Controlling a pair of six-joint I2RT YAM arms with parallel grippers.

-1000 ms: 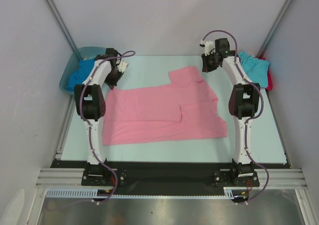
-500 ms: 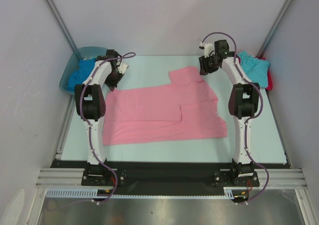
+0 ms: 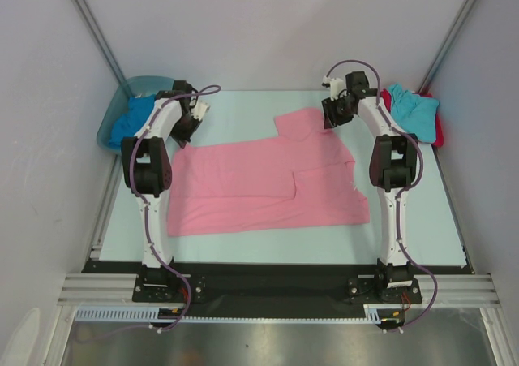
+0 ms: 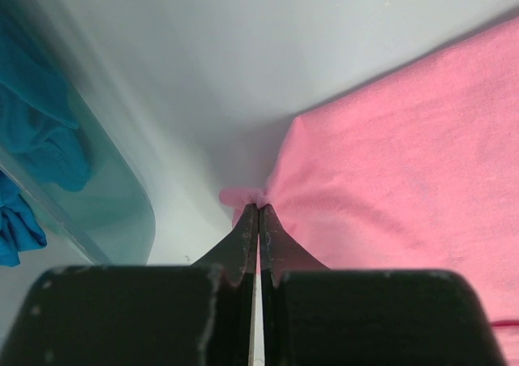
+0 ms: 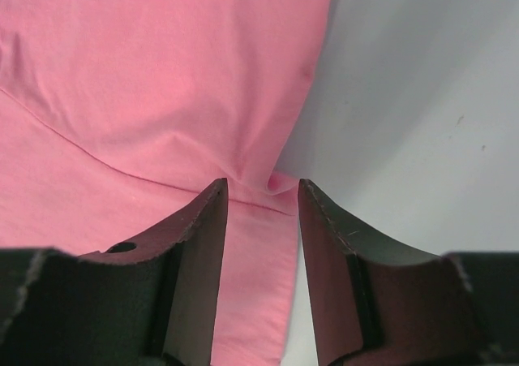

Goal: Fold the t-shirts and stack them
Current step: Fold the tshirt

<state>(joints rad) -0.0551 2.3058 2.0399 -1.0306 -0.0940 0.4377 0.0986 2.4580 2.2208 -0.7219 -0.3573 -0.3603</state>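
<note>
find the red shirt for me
Top view: the red shirt sits at the far right corner of the table, mostly buried under the turquoise shirt, with only its edges peeking out.

One pink shirt, one blue shirt, one turquoise shirt, one red shirt, one tub, two arms, one table.

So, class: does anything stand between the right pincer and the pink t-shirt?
Nothing visible does. The right pincer stands open at the edge of the pink t-shirt, with a small pucker of that cloth between the jaws.
</note>
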